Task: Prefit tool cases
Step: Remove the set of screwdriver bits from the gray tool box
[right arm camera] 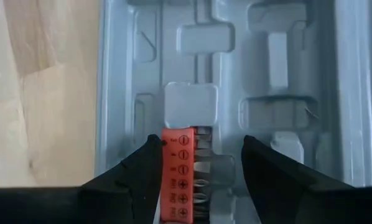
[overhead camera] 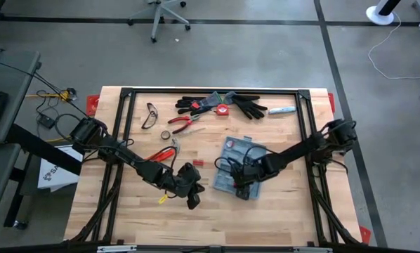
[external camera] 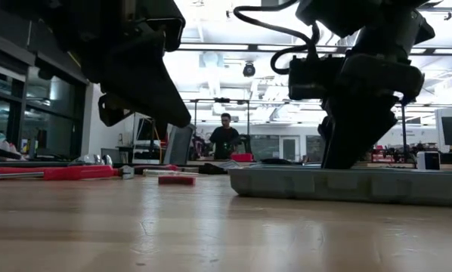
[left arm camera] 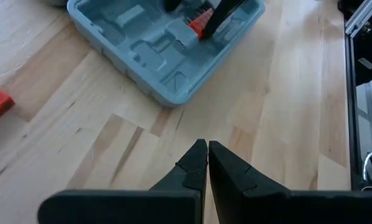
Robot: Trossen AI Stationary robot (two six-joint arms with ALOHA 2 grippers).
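Note:
The grey-blue tool case (overhead camera: 244, 163) lies open on the table, its moulded tray (right arm camera: 267, 62) facing up. A red bit holder (right arm camera: 178, 180) with metal bits lies in one recess of the tray. My right gripper (right arm camera: 203, 142) is open and points down into the tray, one finger on each side of the holder. In the left wrist view the case (left arm camera: 167, 43) shows with the right fingers (left arm camera: 220, 15) over the holder (left arm camera: 198, 25). My left gripper (left arm camera: 204, 148) is shut on nothing, above bare wood left of the case (overhead camera: 192, 199). My right gripper has one finger (right arm camera: 150, 155) right beside the bit holder's red edge (right arm camera: 167, 146); I cannot tell whether it touches. The other finger (right arm camera: 254, 155) stands clear of the bits. The holder lies flat in the tray recess.
Along the far edge lie black gloves (overhead camera: 224, 105), red pliers (overhead camera: 182, 121) and safety glasses (overhead camera: 150, 114). A red-handled tool (overhead camera: 161, 153) and a small red piece (overhead camera: 197, 163) lie left of the case. Bare wood runs along the near edge. A person (external camera: 224, 136) stands far behind.

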